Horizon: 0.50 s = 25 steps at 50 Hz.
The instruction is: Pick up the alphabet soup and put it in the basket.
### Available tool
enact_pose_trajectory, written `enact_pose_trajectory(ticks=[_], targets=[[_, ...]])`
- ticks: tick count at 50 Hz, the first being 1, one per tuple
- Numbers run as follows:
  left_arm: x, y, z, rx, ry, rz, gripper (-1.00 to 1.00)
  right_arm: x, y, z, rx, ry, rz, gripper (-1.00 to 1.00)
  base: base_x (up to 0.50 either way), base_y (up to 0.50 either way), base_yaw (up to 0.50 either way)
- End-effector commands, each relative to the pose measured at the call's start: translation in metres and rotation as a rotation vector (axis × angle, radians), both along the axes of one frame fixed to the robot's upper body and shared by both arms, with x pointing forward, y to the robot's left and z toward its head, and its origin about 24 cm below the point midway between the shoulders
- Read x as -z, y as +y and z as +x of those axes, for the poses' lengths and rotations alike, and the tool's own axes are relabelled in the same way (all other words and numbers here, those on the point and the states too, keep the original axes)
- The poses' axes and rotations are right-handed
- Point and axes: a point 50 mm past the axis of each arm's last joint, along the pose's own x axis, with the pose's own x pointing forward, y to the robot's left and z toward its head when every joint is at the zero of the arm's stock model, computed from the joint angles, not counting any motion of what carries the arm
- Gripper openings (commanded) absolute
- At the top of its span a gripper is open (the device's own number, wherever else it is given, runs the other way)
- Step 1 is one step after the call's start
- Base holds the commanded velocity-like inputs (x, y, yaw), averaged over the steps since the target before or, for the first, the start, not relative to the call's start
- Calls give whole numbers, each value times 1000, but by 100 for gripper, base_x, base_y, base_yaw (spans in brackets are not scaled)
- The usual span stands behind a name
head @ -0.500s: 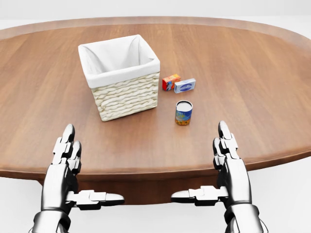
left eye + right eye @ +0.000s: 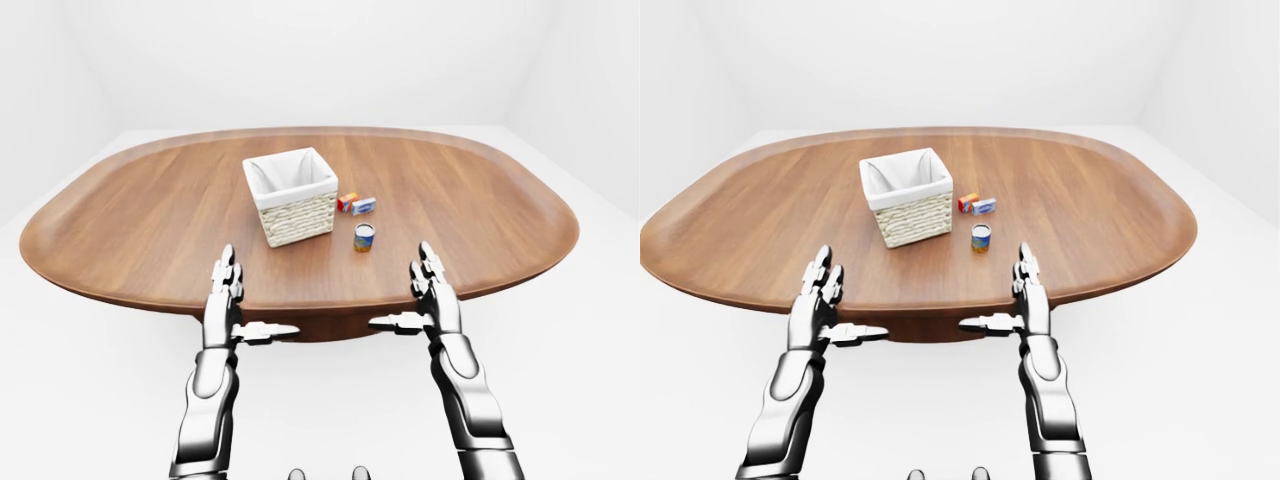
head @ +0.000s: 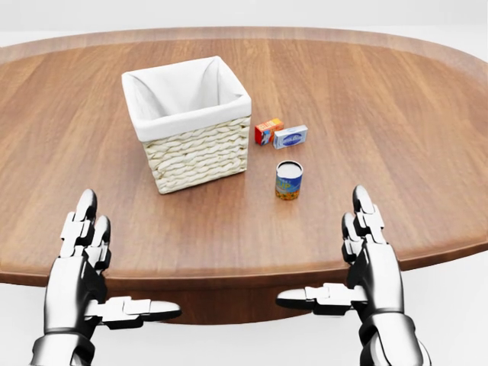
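The alphabet soup (image 3: 289, 180), a small blue and yellow can with a dark top, stands upright on the wooden table (image 3: 396, 137) just right of the basket (image 3: 188, 122). That basket is woven, pale, with a white cloth lining, and nothing shows inside it. My left hand (image 3: 95, 267) hovers open over the table's near edge at the lower left. My right hand (image 3: 347, 263) is open too, below and to the right of the can, well apart from it. Both thumbs point inward.
Above the can lie a small orange box (image 3: 268, 130) and a blue-and-white box (image 3: 290, 136), side by side. The oval table's near rim (image 2: 320, 310) runs under both hands; white floor surrounds it.
Both hands have slid outward: the left one to the left, the right one slightly right. The can, basket and boxes stay put.
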Motion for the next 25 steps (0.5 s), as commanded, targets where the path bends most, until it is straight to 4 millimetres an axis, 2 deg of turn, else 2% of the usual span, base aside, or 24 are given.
enact_pose_trajectory(ticks=[1, 2, 8, 14, 17, 20, 25], targets=[[-28, 18, -15, -89, -121, -29, 100, -3, -1, 1, 7, -11, 5, 100, 24, 0, 0], [-37, 24, -22, -119, -164, -34, 100, -2, -1, 1, 7, -9, 5, 100, 25, 0, 0], [-61, 35, -46, -164, -262, -57, 100, -2, -1, 1, 7, -6, 4, 100, 26, 0, 0], [-81, 39, -70, -186, -350, -74, 100, -1, -1, 2, 6, -5, 5, 100, 26, 0, 0], [-94, 40, -89, -194, -412, -78, 100, 0, 0, 2, 5, 2, 3, 100, 25, 0, 0], [-102, 40, -102, -191, -440, -85, 100, 0, 0, 1, 4, 2, 2, 100, 25, 0, 0], [-106, 39, -109, -186, -458, -82, 100, 2, 1, 2, 5, 8, -1, 100, 26, 0, 0]])
